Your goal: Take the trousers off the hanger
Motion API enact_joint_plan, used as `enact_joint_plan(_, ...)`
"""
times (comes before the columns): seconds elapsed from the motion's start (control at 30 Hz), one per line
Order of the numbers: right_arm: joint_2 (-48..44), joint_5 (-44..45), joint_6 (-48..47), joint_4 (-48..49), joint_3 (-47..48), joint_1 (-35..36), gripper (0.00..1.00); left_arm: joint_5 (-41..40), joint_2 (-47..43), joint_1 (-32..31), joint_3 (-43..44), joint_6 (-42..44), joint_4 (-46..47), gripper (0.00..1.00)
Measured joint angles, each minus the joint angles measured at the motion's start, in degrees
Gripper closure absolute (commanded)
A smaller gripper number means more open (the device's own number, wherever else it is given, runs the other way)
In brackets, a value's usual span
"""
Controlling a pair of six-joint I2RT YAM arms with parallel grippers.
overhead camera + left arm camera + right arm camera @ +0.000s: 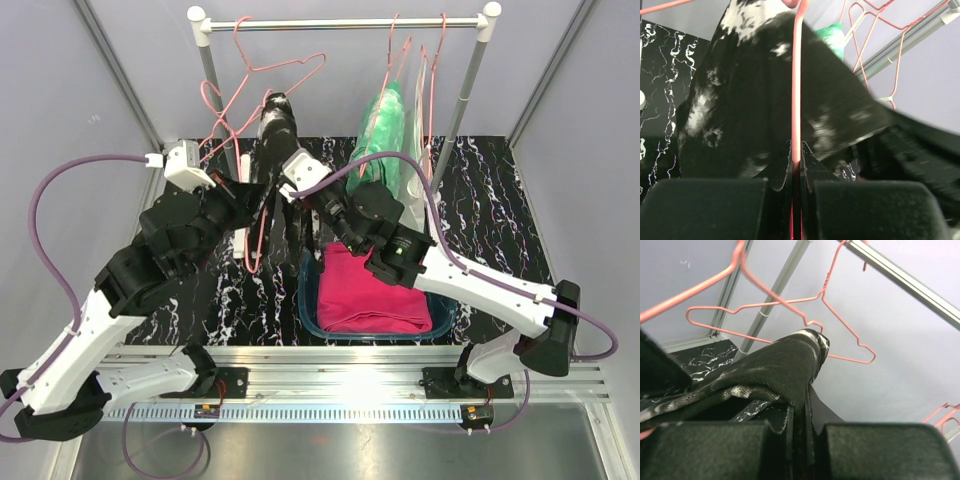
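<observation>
Black splashed trousers pinched in right gripper; left gripper clamps pink hanger.

The rail runs across the back of the surface. Empty hangers hang on its left part and the hanging trousers on its right part. In front of the rail, between the two, the middle trousers droop over a hanger. My left hand sits at their left with the hanger's wire between its fingers. My right hand is at their right, with their cloth between its fingers. The bin stands on the surface right of centre, under my right arm, and the folded trousers lie in it.
</observation>
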Motion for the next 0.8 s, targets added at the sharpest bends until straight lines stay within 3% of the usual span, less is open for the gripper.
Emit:
enact_joint_plan(0.4, -5.42, -1.73, 1.46, -7.91, 7.15, -0.09, 1.00, -1.40, -5.16, -0.09, -8.24, -0.50, -0.35, 1.00)
enact_joint_plan(0.8, -16.48, -7.08, 2.58, -23.91, 15.23, -0.11, 1.00, -2.47, -6.93, -0.09, -12.33, -0.66, -2.89, 1.00)
